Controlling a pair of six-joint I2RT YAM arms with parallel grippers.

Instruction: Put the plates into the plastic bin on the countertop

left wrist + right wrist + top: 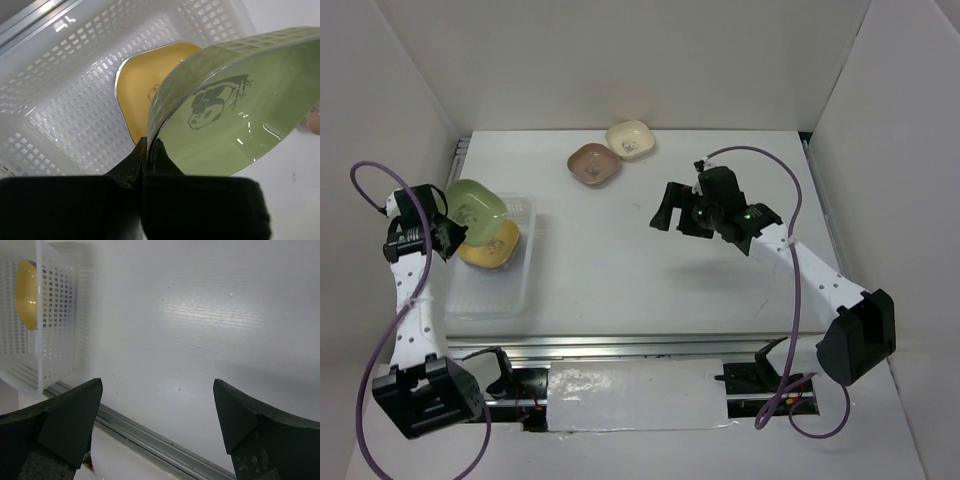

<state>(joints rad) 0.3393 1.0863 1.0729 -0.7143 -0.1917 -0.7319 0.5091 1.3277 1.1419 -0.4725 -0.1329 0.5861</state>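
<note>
My left gripper [147, 150] has its jaws clamped on the rim of the green plate [235, 125], pinching one edge. It holds the plate tilted above the plastic bin [520, 292], and the panda print at the plate's centre shows clearly in the left wrist view. Directly under it, a yellow plate [492, 248] lies flat inside the bin, in the half farthest from the arm bases. The green plate overlaps the yellow one from above; I cannot tell whether they touch.

My right gripper [670, 215] hovers over the countertop [640, 275], well to the right of the bin, with its jaws wide apart and nothing between them.

A brown plate [594, 164] and a cream plate [630, 140] sit on the countertop beyond the bin and to its right, just beside each other.
</note>
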